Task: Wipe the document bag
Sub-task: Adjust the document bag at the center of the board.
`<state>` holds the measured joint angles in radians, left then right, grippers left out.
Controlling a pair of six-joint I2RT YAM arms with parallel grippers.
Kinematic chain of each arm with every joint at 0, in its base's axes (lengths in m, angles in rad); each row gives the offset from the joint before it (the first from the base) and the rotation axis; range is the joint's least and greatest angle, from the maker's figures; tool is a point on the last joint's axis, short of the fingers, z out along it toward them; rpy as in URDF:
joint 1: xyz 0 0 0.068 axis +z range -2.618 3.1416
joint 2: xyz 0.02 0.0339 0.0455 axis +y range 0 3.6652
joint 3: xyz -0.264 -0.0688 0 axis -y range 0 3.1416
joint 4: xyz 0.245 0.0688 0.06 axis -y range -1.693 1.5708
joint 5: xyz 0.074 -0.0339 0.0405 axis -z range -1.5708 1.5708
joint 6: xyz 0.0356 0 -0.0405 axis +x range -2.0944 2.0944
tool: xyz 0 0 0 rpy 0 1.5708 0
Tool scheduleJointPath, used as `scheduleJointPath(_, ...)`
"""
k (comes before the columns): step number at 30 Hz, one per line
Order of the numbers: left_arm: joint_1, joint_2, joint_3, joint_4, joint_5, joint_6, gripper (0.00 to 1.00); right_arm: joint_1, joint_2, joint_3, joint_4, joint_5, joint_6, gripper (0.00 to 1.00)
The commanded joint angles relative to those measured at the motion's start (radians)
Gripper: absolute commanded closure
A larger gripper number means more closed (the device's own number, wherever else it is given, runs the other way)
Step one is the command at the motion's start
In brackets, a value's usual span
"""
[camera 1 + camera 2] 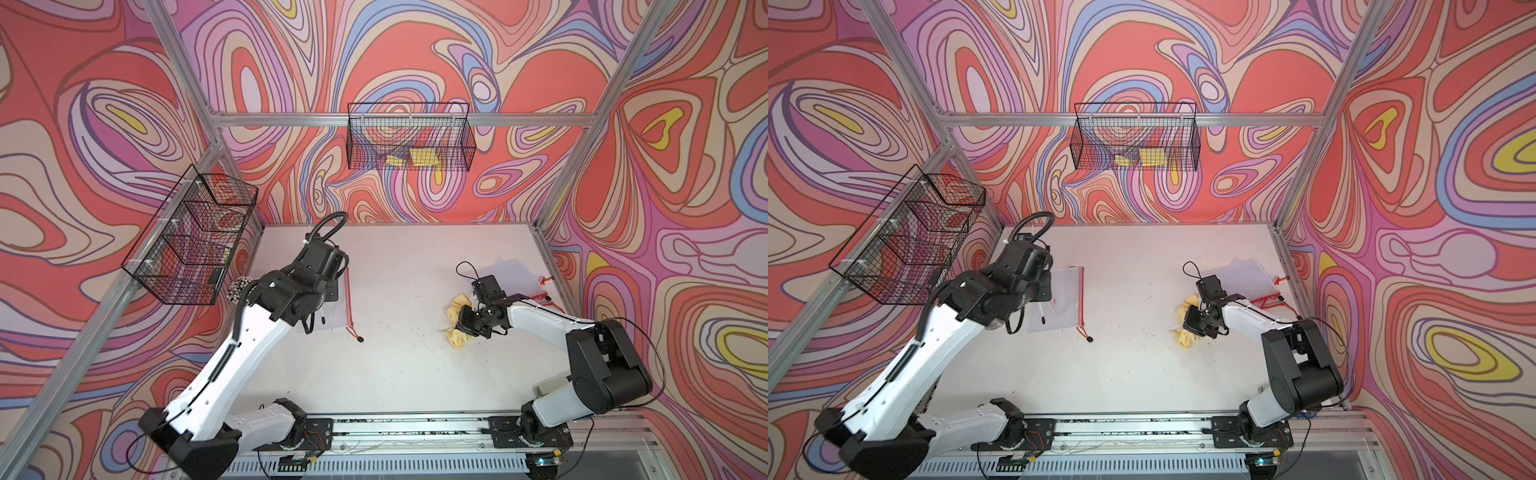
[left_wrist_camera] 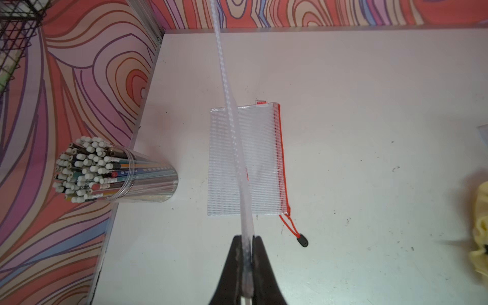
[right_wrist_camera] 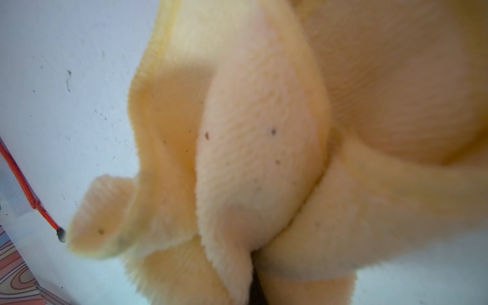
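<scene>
**The left gripper [image 2: 247, 253] pinches a held document bag [image 2: 235, 137]; the right gripper [image 1: 462, 322] grips a yellow cloth [image 3: 250, 132].**

In the left wrist view the left jaws stand narrow, closed on the edge of the held document bag, a translucent mesh seen edge-on. Under it a flat document bag [image 2: 264, 158] with a red zipper lies on the white table [image 1: 395, 365], near a clear cup of pencils [image 2: 116, 177]. The right gripper is well apart, toward the table's right side. Its jaws are hidden by the bunched cloth and are closed on it. More translucent bags [image 1: 513, 272] lie near the far right corner.
</scene>
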<state>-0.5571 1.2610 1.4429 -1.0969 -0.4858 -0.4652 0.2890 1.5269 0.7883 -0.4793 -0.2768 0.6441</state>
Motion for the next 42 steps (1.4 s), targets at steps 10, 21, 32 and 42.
scheduleJointPath(10,-0.267,0.368,0.066,0.144,0.170,0.010,1.00,-0.003,-0.202,0.021,-0.141,0.080,-0.007,1.00)
scheduleJointPath(21,-0.377,0.608,0.031,0.457,0.472,-0.096,1.00,-0.003,-0.267,0.081,-0.238,0.148,-0.025,1.00)
scheduleJointPath(32,-0.371,0.326,-0.230,0.808,0.451,-0.134,0.31,0.049,-0.109,0.234,-0.178,0.091,-0.061,1.00)
scheduleJointPath(42,-0.054,-0.123,-0.582,0.693,0.530,-0.232,0.08,0.266,0.298,0.612,-0.274,0.201,-0.118,1.00)
